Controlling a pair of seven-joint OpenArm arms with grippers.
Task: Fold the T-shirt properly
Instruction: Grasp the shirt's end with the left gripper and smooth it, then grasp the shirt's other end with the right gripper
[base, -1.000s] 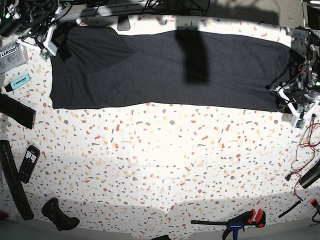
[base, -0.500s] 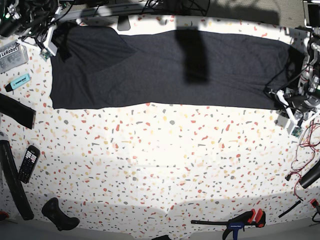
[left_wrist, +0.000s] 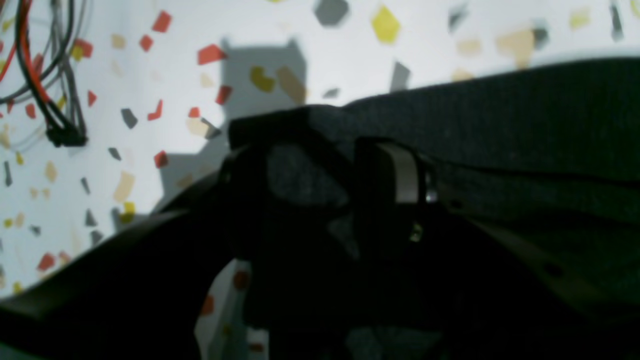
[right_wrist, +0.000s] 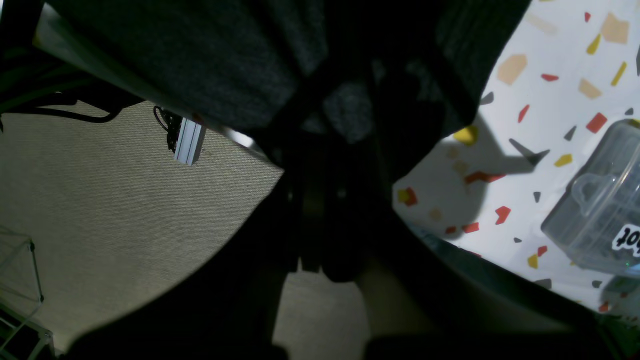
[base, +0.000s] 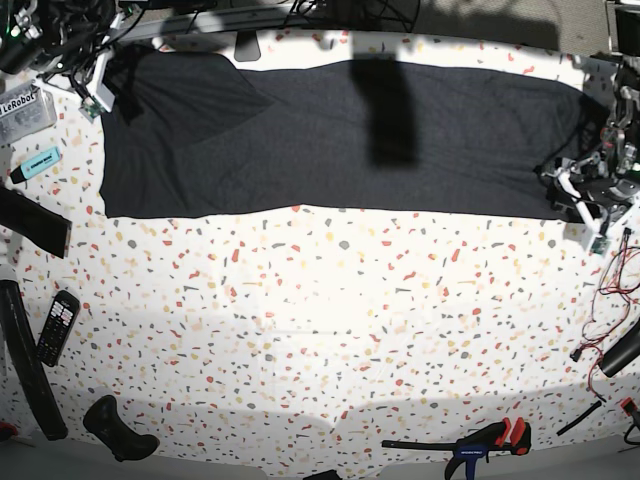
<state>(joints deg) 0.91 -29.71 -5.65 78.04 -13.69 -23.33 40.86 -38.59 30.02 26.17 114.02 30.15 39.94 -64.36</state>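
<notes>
Left claw (base: 588, 193) has shifted slightly up vs. half a sec ago, jaws apart at the T-shirt (base: 330, 135) corner. Right claw (right_wrist: 345, 115) closed, pinching the opposite shirt corner; clear box (right_wrist: 600, 210) just beside it, red/black wires (left_wrist: 45, 85) near left claw on tabletop (base: 320, 330).

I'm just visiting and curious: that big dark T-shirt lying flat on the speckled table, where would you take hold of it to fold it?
Probably at the two ends of the T-shirt, coming in from outside. It lies spread flat in a long band, so only its edges and corners offer loose cloth to pinch. The left gripper and right gripper each sit at one end.
</notes>
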